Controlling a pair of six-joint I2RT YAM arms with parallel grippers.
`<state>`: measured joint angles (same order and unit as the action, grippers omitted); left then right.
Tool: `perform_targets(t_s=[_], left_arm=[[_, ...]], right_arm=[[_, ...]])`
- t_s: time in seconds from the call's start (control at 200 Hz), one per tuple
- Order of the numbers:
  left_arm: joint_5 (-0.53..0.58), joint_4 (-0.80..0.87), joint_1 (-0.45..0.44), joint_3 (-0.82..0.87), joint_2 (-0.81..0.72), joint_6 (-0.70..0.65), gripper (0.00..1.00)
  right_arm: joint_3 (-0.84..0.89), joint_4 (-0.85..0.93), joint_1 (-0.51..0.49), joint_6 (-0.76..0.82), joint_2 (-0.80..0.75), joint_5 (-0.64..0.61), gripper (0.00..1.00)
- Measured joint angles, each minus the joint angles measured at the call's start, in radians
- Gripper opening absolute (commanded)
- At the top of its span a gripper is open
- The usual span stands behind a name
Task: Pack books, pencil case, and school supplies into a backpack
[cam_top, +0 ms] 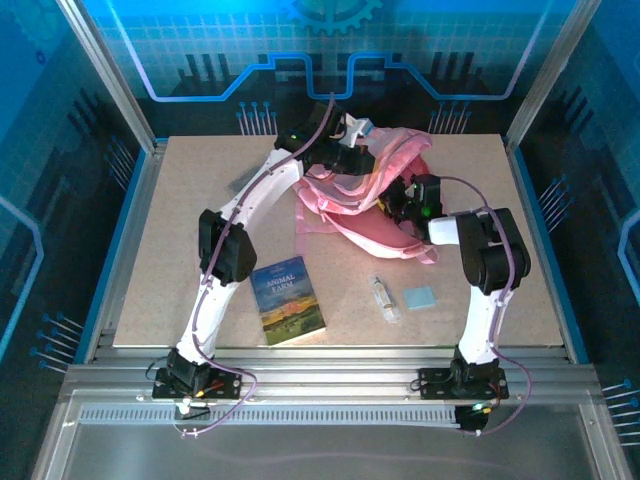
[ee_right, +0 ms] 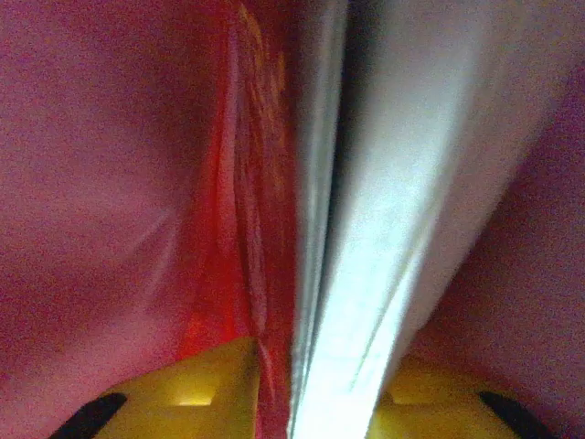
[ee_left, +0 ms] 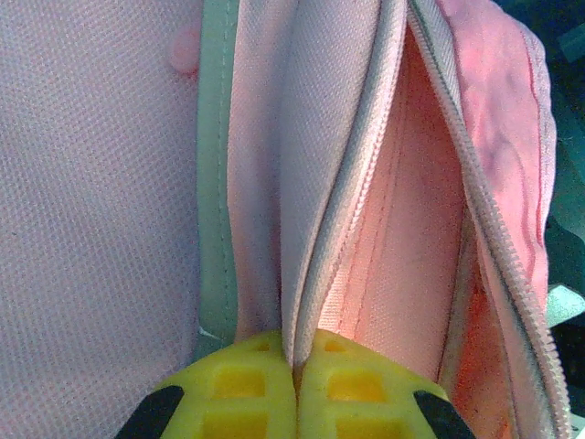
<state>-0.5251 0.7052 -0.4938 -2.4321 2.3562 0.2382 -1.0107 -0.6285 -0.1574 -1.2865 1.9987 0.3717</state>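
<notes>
My left jaws were shut tight on a fold of the backpack (ee_left: pixel 110 183), right by its zipper edge (ee_left: pixel 347 183), with the pocket gaping open beside the pinch. The cloth looked soft and floppy. I think the mouth would sag shut if I let go, so the firm zipper edge was the best place to hold.

My right jaws were deep inside the backpack (cam_top: pixel 365 195), with pink cloth all around. They were open around a flat pale thing (ee_right: pixel 366 229). I think it was a book, but I could not be sure. It looked stiff and smooth, so it could slip out of a weak pinch.

The Animal Farm book (cam_top: pixel 288 300) lay flat on the table (cam_top: pixel 200 220), in front of the backpack. It looked stiff and a bit heavy, so I would take it by one long edge. The little tube (cam_top: pixel 382 297) and the blue pad (cam_top: pixel 420 297) lay in front of the backpack too. The tube could roll. The pad looked thin and light, and hard to lift.
</notes>
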Motion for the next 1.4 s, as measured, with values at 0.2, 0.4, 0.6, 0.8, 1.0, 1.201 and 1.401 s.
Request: perform_targets(t_s=[0.2,0.4,0.6,0.8,1.0,1.201,1.401], left_arm=[[0.000,-0.004,0.000,0.000,0.000,0.008,0.00],[-0.005,-0.031,0.000,0.014,0.000,0.030,0.00],[-0.005,-0.055,0.000,0.038,0.000,0.049,0.00],[-0.011,-0.097,-0.006,0.115,-0.002,0.066,0.42],[0.064,-0.190,-0.003,0.450,-0.139,0.123,0.62],[0.191,-0.246,0.000,0.888,-0.453,0.179,0.69],[0.306,-0.288,0.002,1.241,-0.792,0.265,0.71]], right_arm=[[0.021,0.192,0.020,0.021,-0.110,-0.014,0.76],[0.047,0.468,0.125,0.133,-0.357,-0.021,0.77],[0.050,0.749,0.252,0.311,-0.575,-0.033,0.77],[-0.005,1.038,0.269,0.532,-0.779,-0.053,0.78],[-0.026,1.147,0.219,0.647,-0.916,0.013,0.78],[0.026,1.141,0.022,0.678,-0.911,0.058,0.77],[0.135,1.048,-0.160,0.679,-0.844,0.067,0.71]])
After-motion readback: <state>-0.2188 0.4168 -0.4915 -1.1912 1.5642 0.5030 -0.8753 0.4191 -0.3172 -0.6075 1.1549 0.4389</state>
